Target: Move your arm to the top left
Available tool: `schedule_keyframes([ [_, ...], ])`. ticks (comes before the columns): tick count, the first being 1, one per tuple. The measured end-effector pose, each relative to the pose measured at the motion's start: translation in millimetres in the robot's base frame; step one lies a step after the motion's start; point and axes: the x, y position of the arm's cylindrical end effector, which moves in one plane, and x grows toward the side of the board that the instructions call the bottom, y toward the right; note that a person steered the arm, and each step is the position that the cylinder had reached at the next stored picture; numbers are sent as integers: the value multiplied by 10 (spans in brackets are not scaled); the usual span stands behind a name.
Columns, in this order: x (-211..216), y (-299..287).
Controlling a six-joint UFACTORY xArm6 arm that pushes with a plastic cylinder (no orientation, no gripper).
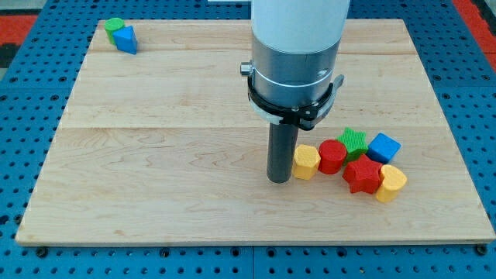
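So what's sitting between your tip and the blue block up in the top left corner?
Nothing: between my tip and the blue block, the camera view shows bare board.

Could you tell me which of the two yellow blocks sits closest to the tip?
The yellow block at the cluster's left end, right beside my tip; the other yellow block lies at the cluster's far right.

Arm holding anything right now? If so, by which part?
Nothing held. My tip has no jaws; it rests on the board just left of the yellow block.
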Motion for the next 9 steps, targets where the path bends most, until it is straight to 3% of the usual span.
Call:
schedule_keyframes([
  [4,-195,-244],
  [6,-1022,-736],
  [8,-1301,-1155],
  [9,-1503,-1672],
])
